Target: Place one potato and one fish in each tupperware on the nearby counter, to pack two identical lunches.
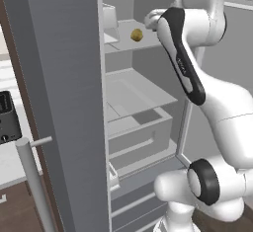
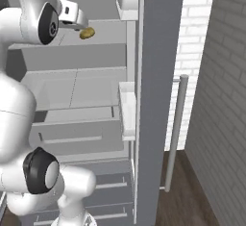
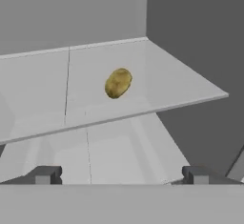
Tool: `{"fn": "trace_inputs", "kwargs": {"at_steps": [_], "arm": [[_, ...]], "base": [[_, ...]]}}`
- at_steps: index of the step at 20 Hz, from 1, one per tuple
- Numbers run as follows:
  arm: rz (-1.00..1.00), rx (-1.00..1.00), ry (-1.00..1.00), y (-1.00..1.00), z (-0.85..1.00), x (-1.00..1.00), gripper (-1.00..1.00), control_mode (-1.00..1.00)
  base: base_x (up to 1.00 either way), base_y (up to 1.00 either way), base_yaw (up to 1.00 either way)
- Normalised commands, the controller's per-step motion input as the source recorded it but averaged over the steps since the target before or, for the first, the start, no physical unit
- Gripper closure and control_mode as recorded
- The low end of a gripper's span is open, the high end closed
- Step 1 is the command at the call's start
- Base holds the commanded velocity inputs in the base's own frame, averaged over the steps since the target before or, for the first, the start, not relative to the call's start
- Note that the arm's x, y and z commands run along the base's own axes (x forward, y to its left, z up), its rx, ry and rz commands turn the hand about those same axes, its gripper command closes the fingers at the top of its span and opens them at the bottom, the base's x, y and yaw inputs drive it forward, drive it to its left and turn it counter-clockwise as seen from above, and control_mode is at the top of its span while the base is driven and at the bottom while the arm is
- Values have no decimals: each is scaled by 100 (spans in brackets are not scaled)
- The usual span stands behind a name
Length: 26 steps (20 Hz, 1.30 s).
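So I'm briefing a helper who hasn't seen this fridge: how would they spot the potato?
Look inside the open grey fridge, at the flat pale upper shelf above the drawers. The small, lumpy yellow-brown potato lies alone there, the one warm-coloured thing among grey surfaces, just ahead of the open gripper.

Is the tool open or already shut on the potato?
Open. In the hand view the tool has its fingertips spread wide, short of the potato, which lies alone on the fridge shelf.

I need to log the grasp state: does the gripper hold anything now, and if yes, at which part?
Nothing is held. The gripper is open and short of the potato, which lies apart from it on the fridge shelf.
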Motion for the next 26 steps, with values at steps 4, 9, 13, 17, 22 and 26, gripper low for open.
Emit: {"fn": "trace_inputs", "kwargs": {"at_steps": [4, 9, 13, 17, 22, 26], "arm": [[-4, 0, 7, 32, -29, 100, -100, -100], [-1, -1, 15, 17, -36, 100, -100, -100], [0, 0, 16, 0, -11, 100, -100, -100], [0, 0, 13, 0, -15, 76, -100, -100], [0, 0, 1, 0, -3, 47, -100, -100], [0, -1, 0, 7, -18, 27, -100, -100]], "base": [[0, 0, 0], [0, 0, 0], [0, 0, 0], [0, 0, 0], [0, 0, 0], [0, 0, 0]]}}
